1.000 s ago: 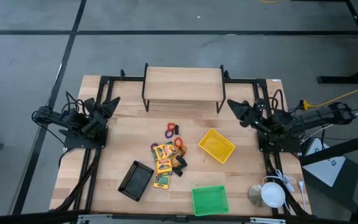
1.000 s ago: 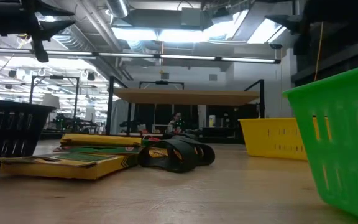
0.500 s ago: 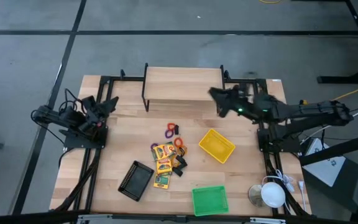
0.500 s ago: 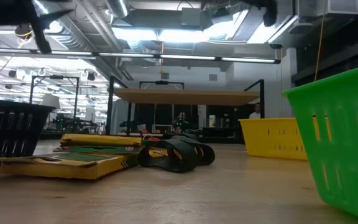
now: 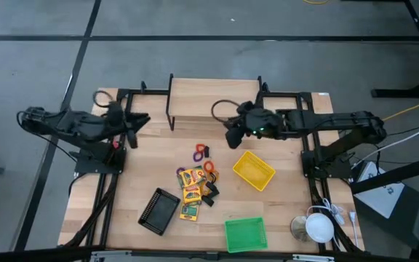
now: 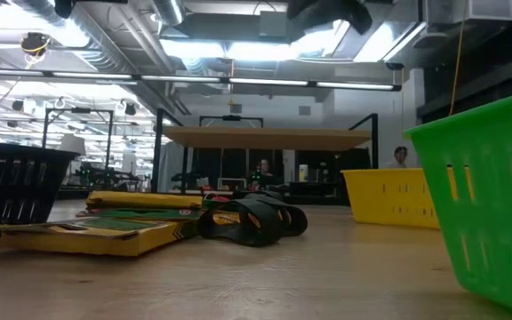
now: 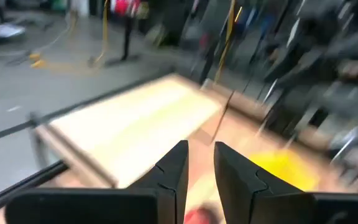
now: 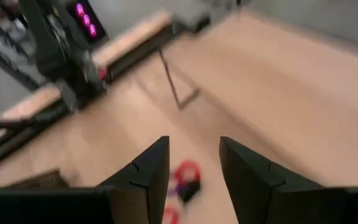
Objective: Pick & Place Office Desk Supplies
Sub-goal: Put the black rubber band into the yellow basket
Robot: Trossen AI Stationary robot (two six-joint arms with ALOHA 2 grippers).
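Overhead, a wooden tabletop [image 5: 144,164] holds a cluster of office supplies at its centre: yellow crayon boxes [image 5: 189,188], black clips [image 5: 210,191] and coloured rings [image 5: 199,153]. The right hand [image 5: 231,137] reaches in from 3 o'clock and hovers just beyond the rings, fingers parted, gripping nothing. The left hand [image 5: 141,121] is moving at 9 o'clock, fingers slightly apart and empty. A yellow bin [image 5: 253,170] sits at 3 o'clock of the cluster, a green bin [image 5: 244,234] at 5, a black mesh tray [image 5: 158,210] at 7.
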